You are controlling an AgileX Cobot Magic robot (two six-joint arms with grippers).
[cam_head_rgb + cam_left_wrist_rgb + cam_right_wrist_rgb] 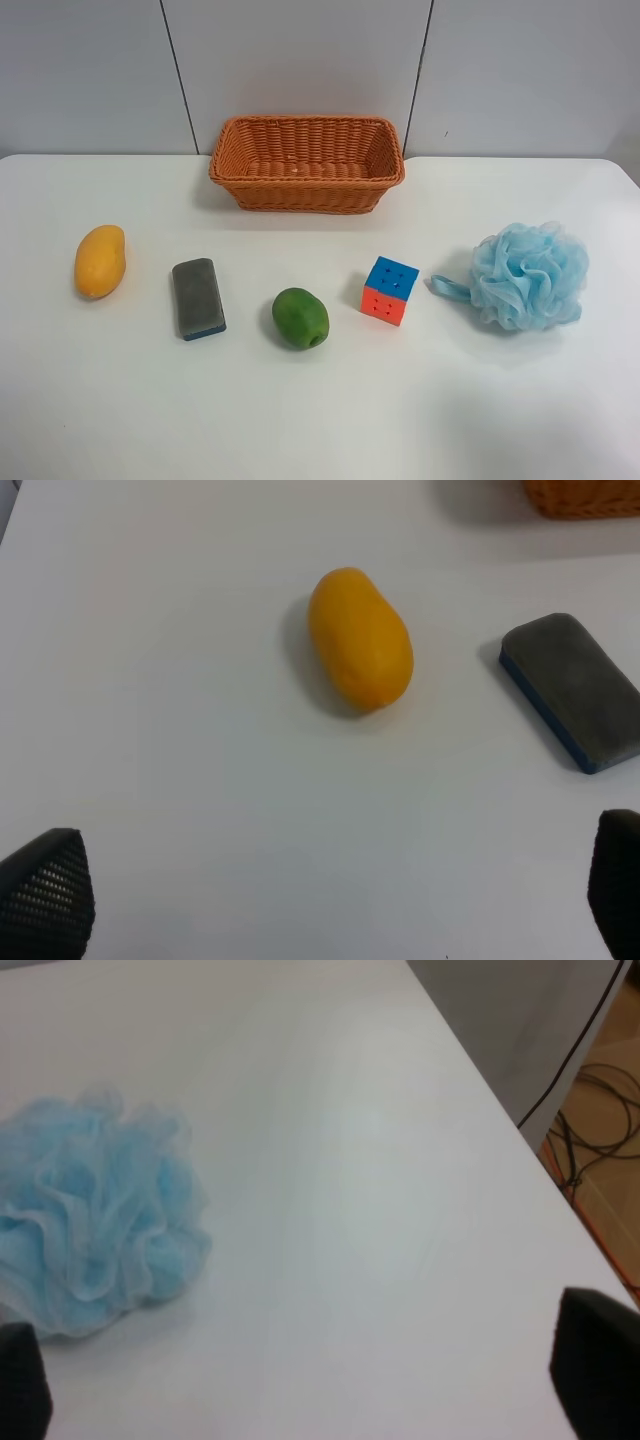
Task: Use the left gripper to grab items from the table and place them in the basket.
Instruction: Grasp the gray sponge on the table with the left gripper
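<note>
Your left end effector (330, 890) hangs above the counter (320, 420) with its two black fingertips (45, 895) spread wide, nothing between them. The bare white surface lies under the gap.

Ahead of it in the left wrist view:
- the mango (360, 638), yellow, on its side
- the grey block (572, 690) with its blue base down, near the mango but apart from it
- a corner of the basket (585, 498) at the frame edge

From the exterior high view, the five items sit in a loose row on the counter, all outside the basket (300, 195), which stands at the far edge against the wall. From that view's left:
- mango (100, 261)
- grey block (198, 298)
- green fruit (300, 318)
- puzzle cube (390, 290), blue face up, orange-red face toward the camera
- bath pouf (530, 276), light blue, its loop trailing toward the cube

None of them touches its neighbour. No arm shows in this view.

Your right end effector (308, 1370) is also parted, with its fingertips at opposite sides of the frame and nothing gripped. The bath pouf (95, 1215) lies in front of it on the counter. Black cables (590, 1120) lie on the floor beyond the counter's edge.
</note>
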